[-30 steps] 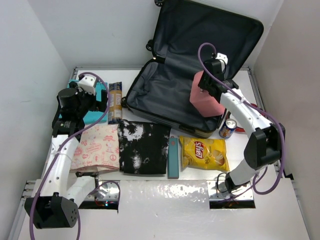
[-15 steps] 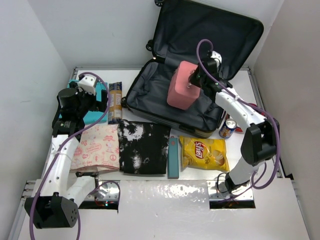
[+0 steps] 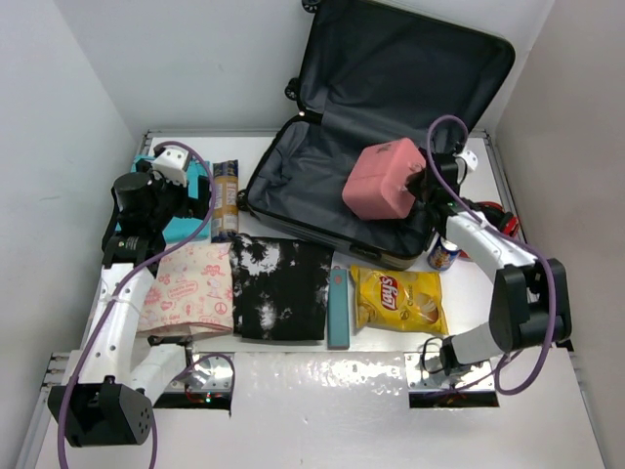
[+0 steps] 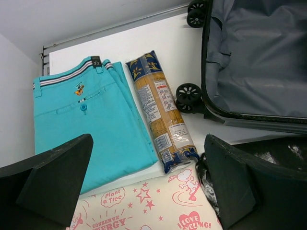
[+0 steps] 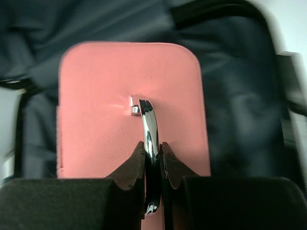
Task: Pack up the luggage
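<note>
White table (image 3: 488,293) carries the luggage (image 3: 312,186) at its back centre, open, lid raised against the wall. Its long axis runs left to right, wheels pointing left. The right gripper (image 5: 152,158) clenches the metal handle (image 5: 149,129) of a pink case (image 3: 381,181) above the lining. The left gripper (image 4: 148,177) hangs spread wide above turquoise trousers (image 4: 81,124).

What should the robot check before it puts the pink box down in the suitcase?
1. Right gripper shut tight on the pink box's metal handle: ok.
2. Box is above the open luggage: ok.
3. Lid is up and out of the way: ok.
4. Spot right under the box is free: cannot tell, the box hides it.
5. Box is touching the lining yet: cannot tell.
6. Left gripper is far off, open over the trousers: ok.
</note>
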`<state>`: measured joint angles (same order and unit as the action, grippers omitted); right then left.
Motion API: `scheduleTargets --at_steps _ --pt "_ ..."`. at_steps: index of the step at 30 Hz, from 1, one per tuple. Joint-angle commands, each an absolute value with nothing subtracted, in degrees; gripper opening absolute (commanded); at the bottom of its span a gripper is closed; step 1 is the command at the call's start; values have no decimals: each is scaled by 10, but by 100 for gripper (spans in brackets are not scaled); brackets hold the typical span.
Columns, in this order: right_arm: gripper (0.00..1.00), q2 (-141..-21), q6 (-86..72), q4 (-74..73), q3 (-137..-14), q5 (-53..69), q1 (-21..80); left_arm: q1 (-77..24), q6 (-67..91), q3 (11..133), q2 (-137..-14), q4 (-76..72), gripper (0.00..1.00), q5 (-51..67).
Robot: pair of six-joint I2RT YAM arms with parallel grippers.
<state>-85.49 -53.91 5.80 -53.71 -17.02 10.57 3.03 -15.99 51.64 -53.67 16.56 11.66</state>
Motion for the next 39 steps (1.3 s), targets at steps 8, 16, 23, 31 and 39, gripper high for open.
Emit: scheduleTargets --at_steps 8,16,23,31,39 --pt "17 -907 -411 -126 -561 -162 97 26 -153 507 -525 137 100 138" --pt "59 -872 -324 -181 -618 -150 97 26 -156 508 -523 140 100 138" --pt "70 -831 -256 -272 -678 -82 93 26 -157 506 -523 137 100 142" --pt "95 -834 -409 -294 -697 -74 93 26 -160 507 -526 138 100 149" --pt "99 -901 -509 -369 -758 -161 94 25 -163 509 -518 148 100 146"
